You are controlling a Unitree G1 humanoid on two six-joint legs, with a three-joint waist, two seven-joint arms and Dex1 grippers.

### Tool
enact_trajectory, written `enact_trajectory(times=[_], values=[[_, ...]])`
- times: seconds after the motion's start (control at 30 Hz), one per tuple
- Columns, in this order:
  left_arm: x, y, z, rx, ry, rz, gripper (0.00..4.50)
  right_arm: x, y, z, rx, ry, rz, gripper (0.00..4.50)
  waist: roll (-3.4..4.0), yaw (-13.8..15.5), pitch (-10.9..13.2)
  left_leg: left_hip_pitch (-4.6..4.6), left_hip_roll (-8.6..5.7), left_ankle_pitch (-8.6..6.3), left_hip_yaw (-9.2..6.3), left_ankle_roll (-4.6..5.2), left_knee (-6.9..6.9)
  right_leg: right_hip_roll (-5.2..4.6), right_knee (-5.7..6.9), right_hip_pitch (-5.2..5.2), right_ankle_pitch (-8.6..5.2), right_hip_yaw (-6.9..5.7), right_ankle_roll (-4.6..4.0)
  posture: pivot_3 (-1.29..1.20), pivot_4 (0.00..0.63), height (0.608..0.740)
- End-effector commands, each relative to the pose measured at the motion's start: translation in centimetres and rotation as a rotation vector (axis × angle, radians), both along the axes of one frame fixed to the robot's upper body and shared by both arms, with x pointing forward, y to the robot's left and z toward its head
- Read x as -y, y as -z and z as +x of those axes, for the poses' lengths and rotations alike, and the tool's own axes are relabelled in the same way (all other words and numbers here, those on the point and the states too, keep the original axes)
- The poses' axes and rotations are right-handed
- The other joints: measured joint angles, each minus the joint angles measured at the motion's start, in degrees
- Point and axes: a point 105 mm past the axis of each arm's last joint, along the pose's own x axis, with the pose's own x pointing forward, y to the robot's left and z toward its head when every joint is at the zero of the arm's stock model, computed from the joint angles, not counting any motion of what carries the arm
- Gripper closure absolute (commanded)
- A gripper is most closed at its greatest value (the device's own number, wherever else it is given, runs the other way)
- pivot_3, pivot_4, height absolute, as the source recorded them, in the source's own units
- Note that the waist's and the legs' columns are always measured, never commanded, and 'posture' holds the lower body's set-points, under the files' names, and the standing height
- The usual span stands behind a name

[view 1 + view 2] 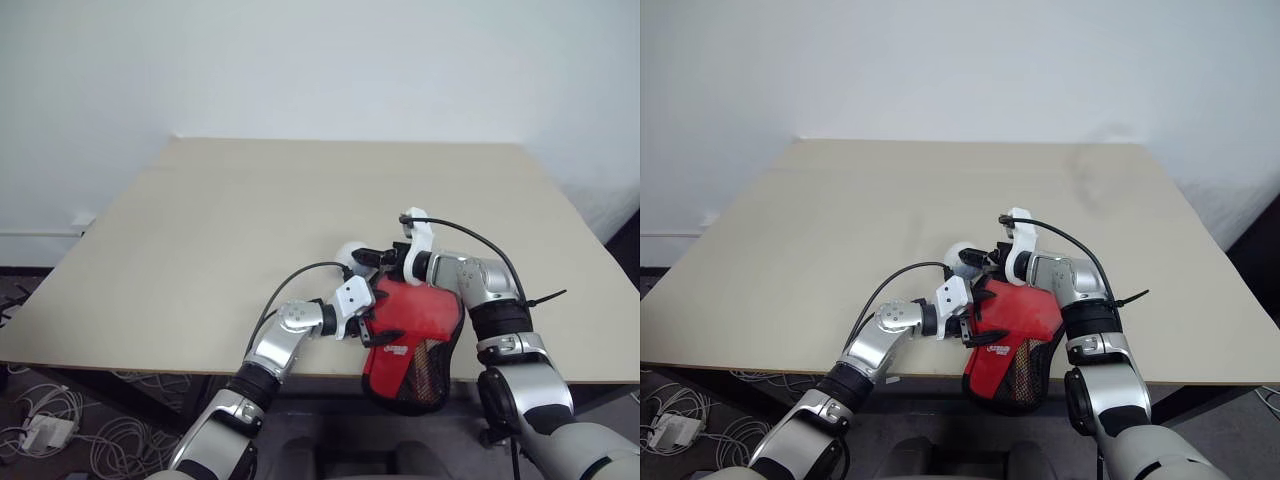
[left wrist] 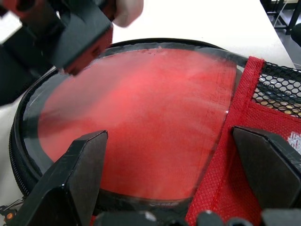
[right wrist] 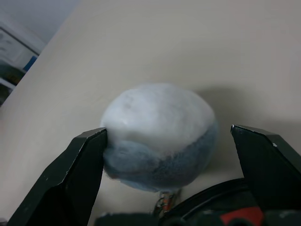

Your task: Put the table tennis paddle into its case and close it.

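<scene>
Beige table (image 1: 200, 220) against white wall (image 1: 300, 60); left gripper (image 2: 174, 155) and right gripper (image 3: 174, 155) both wide.

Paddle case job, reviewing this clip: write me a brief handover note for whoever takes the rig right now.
Left gripper: open, fingers over the face of the case, not closed on it.
Right gripper: open, fingers either side of the grey-white fluffy lump that sits at the case's far edge; no grip yet.
The case lies at the near edge of the table, its narrow end hanging over the edge.
Done: the table tennis paddle is inside, its red face showing through the clear plastic.
Left: close the case. Whether the zip is partly shut cannot be told.
</scene>
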Motion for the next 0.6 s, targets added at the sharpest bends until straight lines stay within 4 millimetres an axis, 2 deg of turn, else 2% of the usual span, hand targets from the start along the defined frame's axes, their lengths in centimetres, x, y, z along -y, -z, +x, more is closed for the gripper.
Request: enact_trajectory(times=[0.03, 0.1, 0.2, 0.33, 0.47, 0.6], values=[[-0.5, 2.6, -0.6, -0.065, -0.014, 0.099, 0.02, -0.5, -1.3, 0.4, 0.031, -0.009, 0.003, 0.00, 0.00, 0.02, 0.00, 0.00, 0.00, 0.00, -0.01, 0.00, 0.00, 0.00, 0.00, 0.00, 0.00, -0.01, 0.00, 0.00, 0.000, 0.740], [-0.8, 2.7, -0.6, -0.070, -0.015, 0.105, 0.02, -0.4, -1.2, 0.5, 0.043, -0.001, -0.008, 0.00, 0.00, 0.02, 0.00, 0.00, 0.00, 0.00, -0.01, 0.00, 0.00, -0.01, 0.00, 0.01, 0.00, -0.01, 0.00, 0.00, 0.000, 0.740], [-1.3, 2.9, -0.4, -0.072, -0.023, 0.121, 0.00, 0.0, -1.5, 0.9, 0.073, 0.027, -0.014, 0.61, 0.00, -0.03, -0.01, 0.00, 0.00, 0.00, 0.00, 0.00, 0.00, 0.00, 0.01, -0.01, 0.00, -0.01, 0.00, 0.00, 0.000, 0.740], [-1.7, 4.0, 0.0, -0.064, -0.054, 0.193, 0.00, 1.1, -1.6, 1.4, 0.110, 0.066, -0.049, 2.00, -0.04, -0.01, -0.05, 0.07, 0.00, 0.00, -0.01, 0.00, -0.01, 0.00, 0.01, 0.05, 0.00, -0.01, 0.00, 0.00, 0.000, 0.740], [-1.5, 4.2, 0.2, -0.068, -0.069, 0.208, 0.00, 2.1, -2.4, 1.8, 0.157, 0.098, -0.046, 3.38, -0.12, -0.02, -0.10, 0.33, 0.00, 0.00, 0.02, -0.01, -0.01, 0.00, 0.00, 0.19, -0.01, 0.01, 0.00, 0.00, 0.000, 0.740], [-1.4, 4.4, 0.1, -0.072, -0.061, 0.219, 0.00, 3.1, -3.8, 2.5, 0.225, 0.156, -0.018, 4.49, -0.12, -0.02, -0.11, 0.41, 0.00, -0.01, 0.02, -0.01, -0.01, 0.00, 0.00, 0.24, -0.01, 0.03, 0.00, 0.00, 0.000, 0.740]])
